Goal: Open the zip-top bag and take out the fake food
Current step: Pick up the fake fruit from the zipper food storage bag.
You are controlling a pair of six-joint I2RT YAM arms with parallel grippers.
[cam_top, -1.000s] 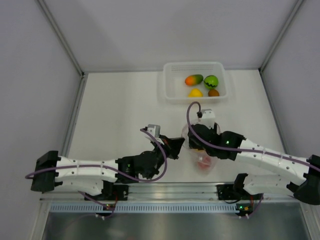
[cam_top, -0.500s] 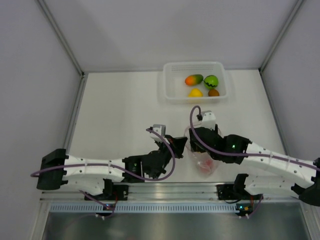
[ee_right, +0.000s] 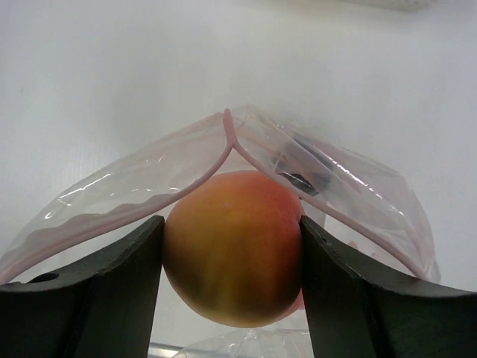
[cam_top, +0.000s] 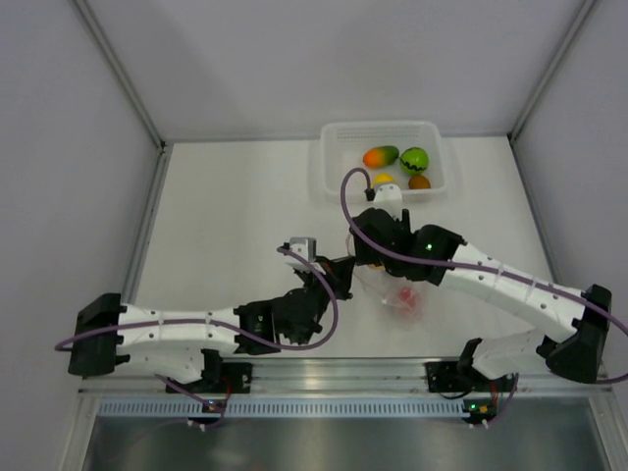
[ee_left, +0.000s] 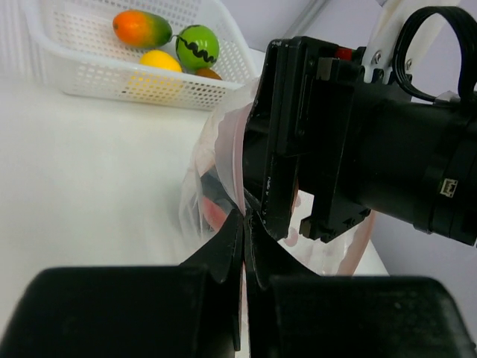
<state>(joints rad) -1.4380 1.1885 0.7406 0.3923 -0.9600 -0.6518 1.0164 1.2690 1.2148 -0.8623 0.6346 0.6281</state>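
At mid-table, just near of the tray point(cam_top: 329, 162), clamped between the right gripper's point(ee_right: 231, 261) fingers: a peach-orange fruit point(ee_right: 231, 216) at the gaping mouth of the zip-top bag point(ee_right: 127, 198), arm stretched far-left from the near right corner. Just left, pinched tight in the left gripper point(ee_left: 244, 227): the bag's pink rim, arm lying low along the near edge. Beyond, four more fruits point(cam_top: 380, 156) in the tray; bare table point(cam_top: 226, 206) to the left.

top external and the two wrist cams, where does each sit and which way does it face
Top external: above and behind the robot, looking down; both arms show.
Left wrist: on the left gripper, facing zip-top bag and tray; shut fingers show.
Right wrist: looks between its fingers at the clamped peach-orange fruit.
Shared: the bag's pink rim.
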